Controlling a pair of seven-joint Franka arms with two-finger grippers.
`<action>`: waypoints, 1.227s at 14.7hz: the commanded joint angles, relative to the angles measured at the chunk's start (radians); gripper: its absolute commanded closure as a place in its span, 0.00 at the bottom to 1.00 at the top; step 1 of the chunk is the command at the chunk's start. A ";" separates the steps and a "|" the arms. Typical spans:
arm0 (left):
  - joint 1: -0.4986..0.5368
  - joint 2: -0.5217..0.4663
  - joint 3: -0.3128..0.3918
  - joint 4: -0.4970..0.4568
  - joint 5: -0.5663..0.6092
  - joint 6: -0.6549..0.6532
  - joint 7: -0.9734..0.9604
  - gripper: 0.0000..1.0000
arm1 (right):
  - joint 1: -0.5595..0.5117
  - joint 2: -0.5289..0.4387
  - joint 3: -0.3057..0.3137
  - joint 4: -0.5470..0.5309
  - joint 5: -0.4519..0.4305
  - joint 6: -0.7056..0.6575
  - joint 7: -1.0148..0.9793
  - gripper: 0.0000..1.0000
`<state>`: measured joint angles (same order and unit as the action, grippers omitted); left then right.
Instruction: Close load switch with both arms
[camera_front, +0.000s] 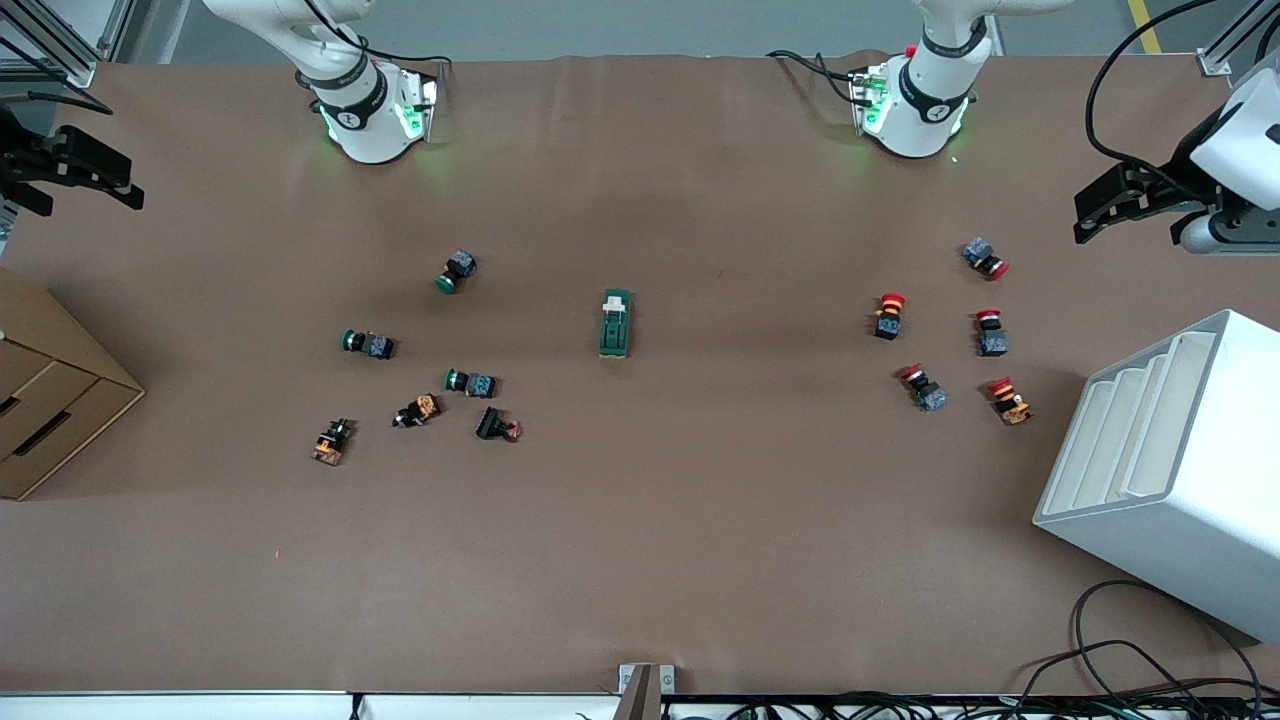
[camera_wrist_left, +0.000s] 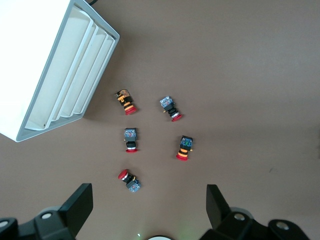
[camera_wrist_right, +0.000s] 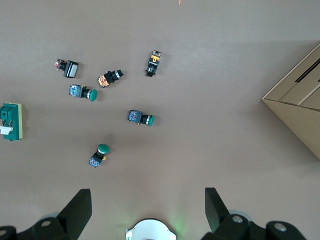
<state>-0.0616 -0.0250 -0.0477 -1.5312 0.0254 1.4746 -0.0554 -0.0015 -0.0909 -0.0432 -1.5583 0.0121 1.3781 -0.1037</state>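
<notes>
Table (camera_front: 640, 560) carries the load switch (camera_front: 615, 323) at its middle, between a group of green-capped push-buttons (camera_front: 470, 382) toward the right arm's end and red-capped push-buttons (camera_front: 889, 315) toward the left arm's end, and you see it well apart from both. Your left end effector (camera_front: 1095, 212) hangs with fingers apart near the white rack (camera_front: 1180, 470), above the red-capped group. Your right end effector (camera_front: 60, 172) hangs high over the open table to the side of the cardboard box (camera_front: 50, 400), fingers also apart, and holds nothing.
</notes>
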 joint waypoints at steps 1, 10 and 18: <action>-0.012 0.014 -0.001 0.025 0.021 -0.020 -0.014 0.00 | 0.012 -0.027 -0.003 -0.026 -0.018 0.002 -0.007 0.00; -0.160 0.167 -0.093 0.045 0.017 0.133 -0.224 0.00 | 0.012 -0.027 -0.003 -0.025 -0.017 0.002 -0.007 0.00; -0.539 0.424 -0.116 -0.010 0.033 0.576 -0.823 0.00 | 0.009 -0.014 -0.004 0.009 -0.014 0.002 -0.002 0.00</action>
<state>-0.5447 0.3618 -0.1754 -1.5264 0.0307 1.9648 -0.7816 -0.0003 -0.0915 -0.0434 -1.5512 0.0121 1.3792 -0.1037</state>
